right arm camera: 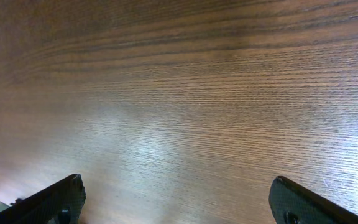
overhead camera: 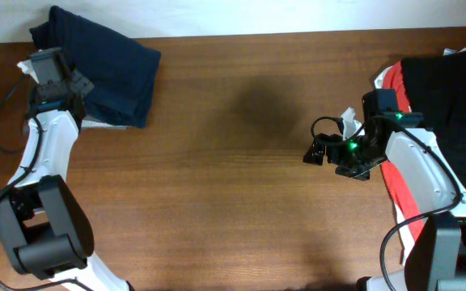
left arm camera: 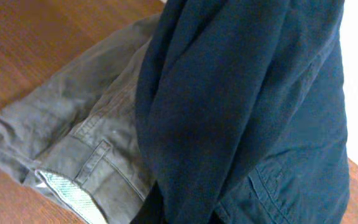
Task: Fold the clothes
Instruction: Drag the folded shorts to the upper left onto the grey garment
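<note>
Left hand (overhead camera: pixel 63 81) pressed together at one navy garment (overhead camera: pixel 116 69), grip hidden; one grey-brown garment (left arm camera: pixel 73 124) beneath. Right hand (overhead camera: pixel 322 152) spread above tabletop (overhead camera: pixel 217 178); one black garment (overhead camera: pixel 451 97), one red garment (overhead camera: pixel 395 187) alongside.

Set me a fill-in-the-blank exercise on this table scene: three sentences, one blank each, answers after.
1. The navy garment lies on the ____ arm's side of the table.
2. The right gripper hovers over bare wood with its jaws ____.
3. The red garment at the table's edge lies under a ____ one.

Missing words: left; open; black
</note>
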You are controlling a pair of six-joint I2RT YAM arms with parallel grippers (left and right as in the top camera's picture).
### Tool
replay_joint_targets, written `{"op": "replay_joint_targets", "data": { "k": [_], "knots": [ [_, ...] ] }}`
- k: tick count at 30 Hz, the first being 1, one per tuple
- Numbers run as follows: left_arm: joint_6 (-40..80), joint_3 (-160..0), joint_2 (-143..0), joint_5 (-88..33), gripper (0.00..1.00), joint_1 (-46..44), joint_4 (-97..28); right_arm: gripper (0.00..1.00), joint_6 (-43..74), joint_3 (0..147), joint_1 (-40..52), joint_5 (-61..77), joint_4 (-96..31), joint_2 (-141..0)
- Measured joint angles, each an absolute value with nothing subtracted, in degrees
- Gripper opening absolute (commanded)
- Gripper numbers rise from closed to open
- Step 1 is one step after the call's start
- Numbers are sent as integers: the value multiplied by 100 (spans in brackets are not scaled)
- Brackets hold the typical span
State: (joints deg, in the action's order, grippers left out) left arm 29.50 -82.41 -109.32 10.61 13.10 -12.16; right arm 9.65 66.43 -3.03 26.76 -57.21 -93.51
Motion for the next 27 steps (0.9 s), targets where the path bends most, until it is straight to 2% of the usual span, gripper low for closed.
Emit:
{"op": "replay_joint_targets", "data": {
  "k": [7,12,15,16,17,18,19,21,25,26,27],
  "knots": [
    [3177,-8241,-11349,532,0,1809,-915,98,965,6643,-303,2676,-5721,-9351],
    [2049,-8241,-11419,696,1,1879,-742,98,961,6643,-303,2676,-5721,-9351],
    [1922,-8241,-11972,864,1,1944,-593,98,965,6643,-303,2676,-5723,-9351],
    [1907,-8241,-12127,873,27,2021,-521,98,963,6643,-303,2676,-5721,-9351],
    [1900,-8241,-12173,854,71,2104,-480,98,963,6643,-303,2676,-5723,-9351],
    [1844,-8241,-12175,847,99,2182,-432,98,965,6643,-303,2676,-5723,-9351],
    [1844,-8241,-12173,871,100,2344,-368,98,963,6643,-303,2676,-5721,-9351],
    [1752,-8259,-12173,873,99,2689,-355,98,961,6643,-303,2676,-5721,-9351],
    [1529,-8425,-11585,106,97,2718,-445,98,963,6643,-303,2676,-5714,-9351],
    [1509,-8477,-11253,-89,30,2714,-644,98,961,6643,-303,2676,-5719,-9351],
    [1498,-8530,-10877,-377,1,2714,-943,98,963,6643,-303,2676,-5723,-9351]
  ]
}}
